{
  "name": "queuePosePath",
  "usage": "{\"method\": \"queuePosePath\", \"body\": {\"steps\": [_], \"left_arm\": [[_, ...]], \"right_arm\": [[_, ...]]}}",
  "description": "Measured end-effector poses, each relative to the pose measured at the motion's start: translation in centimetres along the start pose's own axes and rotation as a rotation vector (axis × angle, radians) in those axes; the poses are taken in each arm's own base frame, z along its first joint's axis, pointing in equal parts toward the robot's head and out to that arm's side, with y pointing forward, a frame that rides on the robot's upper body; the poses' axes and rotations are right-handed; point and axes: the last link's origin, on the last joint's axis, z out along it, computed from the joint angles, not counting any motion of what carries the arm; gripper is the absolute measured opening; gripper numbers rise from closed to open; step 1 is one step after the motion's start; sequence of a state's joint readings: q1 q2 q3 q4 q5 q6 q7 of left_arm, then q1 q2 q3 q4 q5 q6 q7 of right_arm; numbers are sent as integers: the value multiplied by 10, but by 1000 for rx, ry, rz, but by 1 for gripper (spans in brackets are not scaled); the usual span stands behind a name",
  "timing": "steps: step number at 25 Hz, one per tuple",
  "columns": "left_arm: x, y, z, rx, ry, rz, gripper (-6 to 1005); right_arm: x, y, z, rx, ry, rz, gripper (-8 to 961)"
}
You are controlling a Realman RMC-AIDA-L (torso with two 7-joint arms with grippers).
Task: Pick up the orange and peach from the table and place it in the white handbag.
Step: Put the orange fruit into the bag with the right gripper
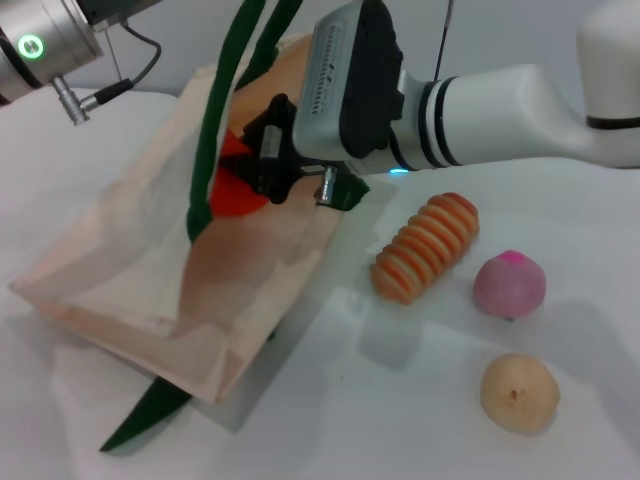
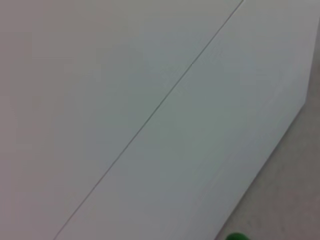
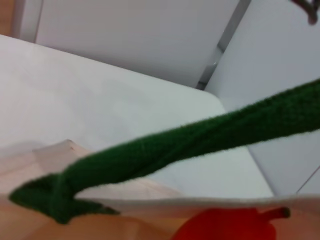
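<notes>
The orange [image 1: 237,190] is seen inside the open mouth of the handbag [image 1: 130,270], held between the closed fingers of the right gripper [image 1: 272,168]. The peach [image 1: 509,283] lies on the table [image 1: 400,400], well apart from the bag, near a ribbed piece [image 1: 427,246] and a tan fruit [image 1: 519,392]. Only the right wrist view shows the orange's stem [image 3: 280,213] beneath the green strap [image 3: 165,147]. The left arm [image 1: 45,45] is raised behind the bag; its claw's state cannot be told. No writing is legible.

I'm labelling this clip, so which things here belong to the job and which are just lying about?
Job: bright red round orange at the right end effector, inside the cream cloth handbag; pale pink peach.

Lying about: ribbed orange-and-cream piece; tan round fruit.
</notes>
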State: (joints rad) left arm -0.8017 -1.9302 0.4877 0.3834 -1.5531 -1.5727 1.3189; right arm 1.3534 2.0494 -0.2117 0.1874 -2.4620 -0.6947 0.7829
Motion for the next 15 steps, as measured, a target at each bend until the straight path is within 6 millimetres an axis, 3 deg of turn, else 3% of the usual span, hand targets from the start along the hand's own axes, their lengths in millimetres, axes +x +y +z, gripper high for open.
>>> {"method": "queuePosePath", "body": {"steps": [11, 15], "left_arm": [[-2, -12, -18, 79, 49, -27, 128], [-3, -16, -26, 108, 57, -35, 128]], "right_arm": [[2, 7, 4, 31, -14, -81, 97], [6, 7, 2, 44, -24, -70, 277]]}}
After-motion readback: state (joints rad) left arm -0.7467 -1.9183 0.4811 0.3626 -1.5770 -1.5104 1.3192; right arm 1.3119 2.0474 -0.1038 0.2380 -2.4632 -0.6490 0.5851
